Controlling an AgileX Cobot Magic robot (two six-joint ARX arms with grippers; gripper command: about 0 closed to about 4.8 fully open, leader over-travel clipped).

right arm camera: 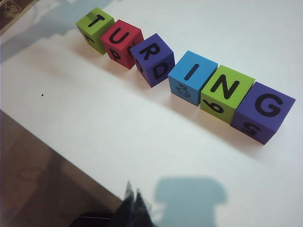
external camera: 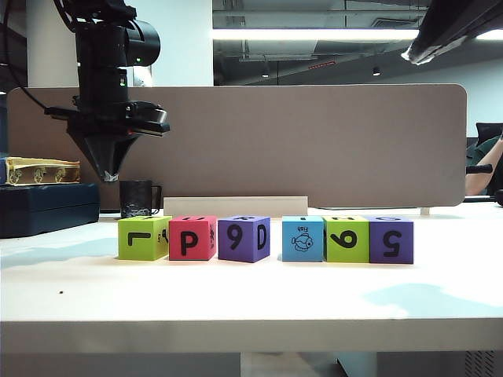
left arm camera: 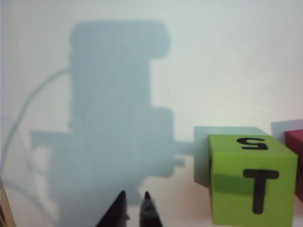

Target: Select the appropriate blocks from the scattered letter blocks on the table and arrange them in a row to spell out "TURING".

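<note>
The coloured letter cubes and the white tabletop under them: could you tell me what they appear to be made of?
The six coloured letter cubes: probably foam or painted wood, with a matte finish, no glare, softly rounded edges and flat black printed characters. The white tabletop: likely laminate board, smooth with a slight sheen, showing soft shadows and a thick pale front edge.

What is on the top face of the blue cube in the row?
The blue matte cube carries a black letter I on its top face; nothing rests on it. Its front face shows a small fish picture. Its underside, against the white table, is hidden.
</note>
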